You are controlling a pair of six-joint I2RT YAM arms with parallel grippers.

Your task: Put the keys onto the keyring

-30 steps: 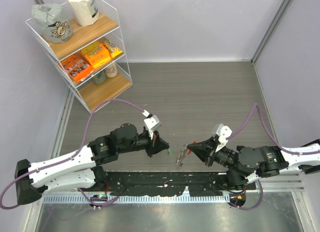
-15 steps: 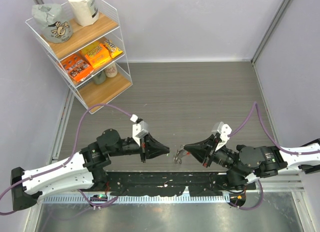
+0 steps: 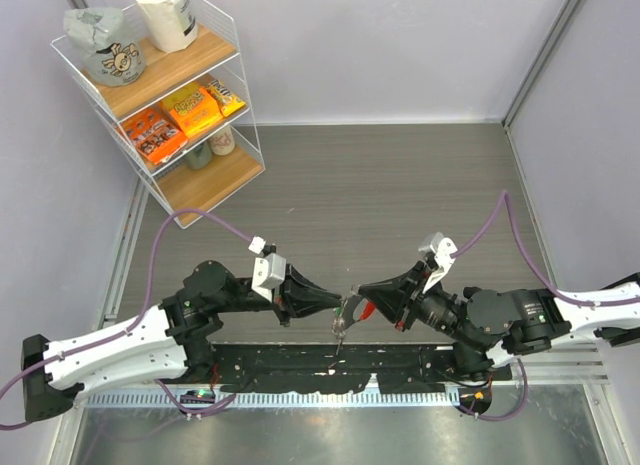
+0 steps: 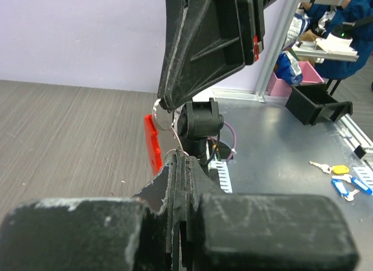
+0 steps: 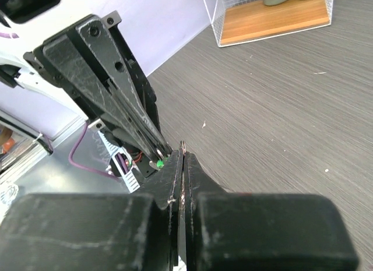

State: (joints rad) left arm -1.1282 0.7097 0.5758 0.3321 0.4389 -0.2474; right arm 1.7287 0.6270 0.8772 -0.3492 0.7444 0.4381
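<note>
Along the near edge of the counter (image 3: 400,185), the two arms reach inward and meet tip to tip, about midway between their bases. The left tool (image 3: 336,305) is pressed fully shut. Going by the speck of green at its tip, I take it to be pinching the green key (image 5: 158,164). The right tool (image 3: 358,293) is closed tight too, nipping the silvery wire of the keyring (image 4: 152,141), whose red arc hangs just under that tip, clear of the counter.

So the ring sits just to the right of the key, touching it or very nearly; I can't tell which. Both tools lie along one left-to-right line, nose to nose, but the key's shank seems to run across that line, toward the near edge. Neither arm is the nearer one, so the threading looks to hinge on a tiny nudge. I can't pick out the black key. Farther back, a wire shelf rack (image 3: 170,95) stands in the far left corner.
</note>
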